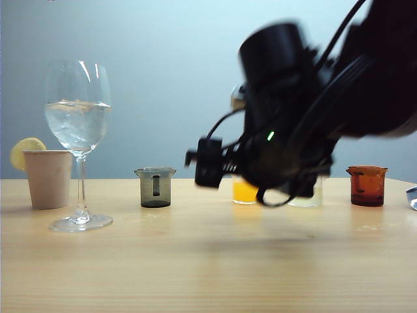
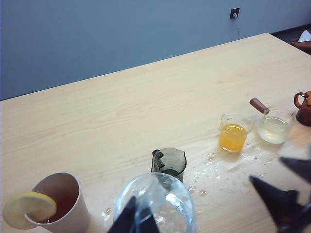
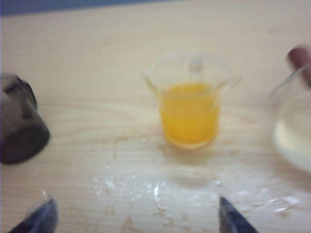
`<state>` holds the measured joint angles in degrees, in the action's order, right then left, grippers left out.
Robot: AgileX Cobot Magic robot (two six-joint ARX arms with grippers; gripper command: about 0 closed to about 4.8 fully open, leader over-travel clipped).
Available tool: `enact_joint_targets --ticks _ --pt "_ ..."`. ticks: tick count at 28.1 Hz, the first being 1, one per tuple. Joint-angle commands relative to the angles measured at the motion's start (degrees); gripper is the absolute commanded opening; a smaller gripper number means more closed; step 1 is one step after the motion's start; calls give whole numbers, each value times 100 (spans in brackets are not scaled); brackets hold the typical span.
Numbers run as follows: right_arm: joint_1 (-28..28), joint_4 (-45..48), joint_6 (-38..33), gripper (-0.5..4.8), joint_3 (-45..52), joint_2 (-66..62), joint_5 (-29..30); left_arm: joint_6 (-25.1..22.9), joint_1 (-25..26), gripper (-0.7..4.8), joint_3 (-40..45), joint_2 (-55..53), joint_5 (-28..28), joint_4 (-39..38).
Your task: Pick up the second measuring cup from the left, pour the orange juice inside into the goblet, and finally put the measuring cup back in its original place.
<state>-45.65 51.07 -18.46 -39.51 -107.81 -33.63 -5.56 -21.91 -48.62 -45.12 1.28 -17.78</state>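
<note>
Four small cups stand in a row along the table (image 1: 208, 261), and the second from the left is the beaker (image 3: 190, 99): tiny, clear, colourless, with a wide flared lip, a pour spout and a narrower body. Bright opaque orange juice (image 3: 188, 114) fills roughly its lower three quarters. It stands upright on the pale wood, untouched, between the smoky grey cup (image 1: 155, 187) and a wider clear cup (image 2: 275, 125) of pale cloudy liquid, with an amber cup (image 1: 367, 186) at the far right end. Drops and smears of spilled liquid glisten on the wood in front of it.

From the exterior view the right arm, blurred, hangs just in front of the beaker and hides most of it. Its right gripper (image 3: 138, 216) has the fingertips spread wide, one on either side of the wet patch, short of the beaker and holding nothing.

Further left stands the goblet (image 1: 78, 117), tall and stemmed, its bowl about half full of clear liquid, next to a paper cup (image 1: 47, 177) with a lemon slice (image 1: 25, 150) on its rim. The left gripper (image 2: 138, 221) hovers above the goblet's bowl; it is clenched shut on nothing.
</note>
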Motion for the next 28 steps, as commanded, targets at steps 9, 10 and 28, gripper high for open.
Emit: enact_joint_targets --ticks 9,10,28 --pt "160 -9 -83 479 -1147 -1143 -129 -2 -4 -5 -28 11 -2 63" --pt "212 -37 -83 479 -1215 -1180 -138 -2 -4 -5 -28 11 -2 68" --pt "1016 -199 398 479 -2671 -2192 177 -2 -4 -5 -28 11 -2 66"
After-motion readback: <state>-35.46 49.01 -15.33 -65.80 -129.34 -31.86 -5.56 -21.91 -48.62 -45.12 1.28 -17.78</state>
